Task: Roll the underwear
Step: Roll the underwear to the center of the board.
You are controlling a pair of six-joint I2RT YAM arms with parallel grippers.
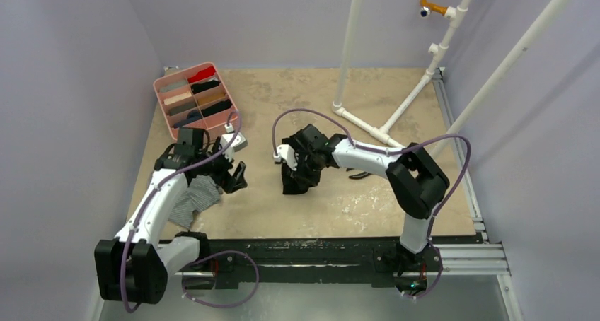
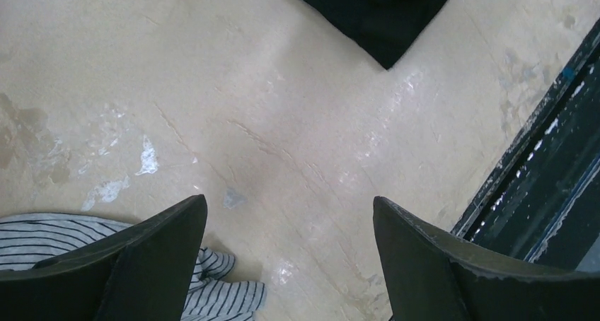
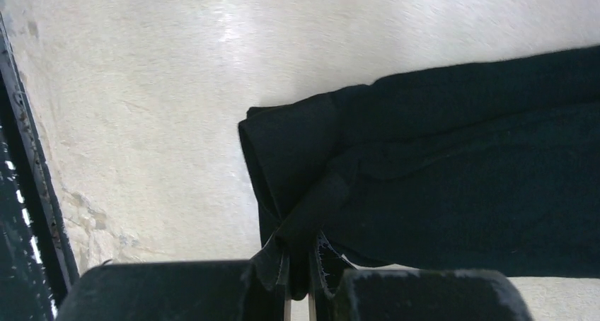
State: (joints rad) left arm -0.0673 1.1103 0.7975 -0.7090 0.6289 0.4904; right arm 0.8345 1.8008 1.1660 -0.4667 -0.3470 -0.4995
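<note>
a beige table [image 1: 339,211] fills the top view, with a white pipe frame [image 1: 349,45] at upper right and a pink tray [image 1: 160,89] of folded cloth at upper left. the right arm [image 1: 417,179] reaches toward centre frame, and the left arm [image 1: 152,208] rises along the left. the black underwear [image 1: 297,181] lies bunched at centre, a fold of it pinched tight in the right gripper [image 3: 301,278]. the striped underwear [image 1: 194,197] lies crumpled at lower left beside the left gripper [image 2: 290,250], whose fingers stand wide apart over bare table, holding nothing.
</note>
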